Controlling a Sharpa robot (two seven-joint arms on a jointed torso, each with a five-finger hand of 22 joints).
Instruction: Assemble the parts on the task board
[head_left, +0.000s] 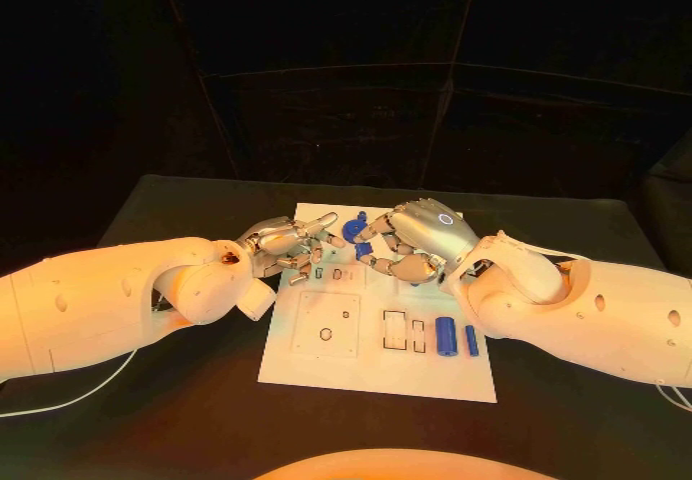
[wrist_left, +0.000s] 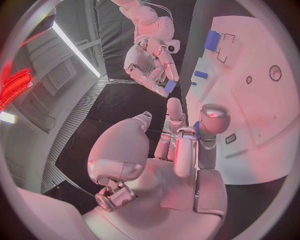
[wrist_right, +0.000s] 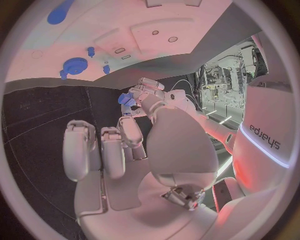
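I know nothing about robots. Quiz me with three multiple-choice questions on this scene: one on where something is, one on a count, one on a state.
1. Where are the left hand and right hand?
A. Close together over the far half of the task board
B. Flat on the bare table, one at each side
C. Over the board's near edge

2. How many long blue parts lie by the board's right edge?
A. One
B. Two
C. Four

3. What is the right hand doing?
A. Lying flat and spread
B. Gripping the board's rim
C. Holding a small blue part in curled fingers

Answers: 1 A, the head view shows the hands nearly meeting there. 2 B, two lie side by side. 3 C, the left wrist view shows blue between its fingers.
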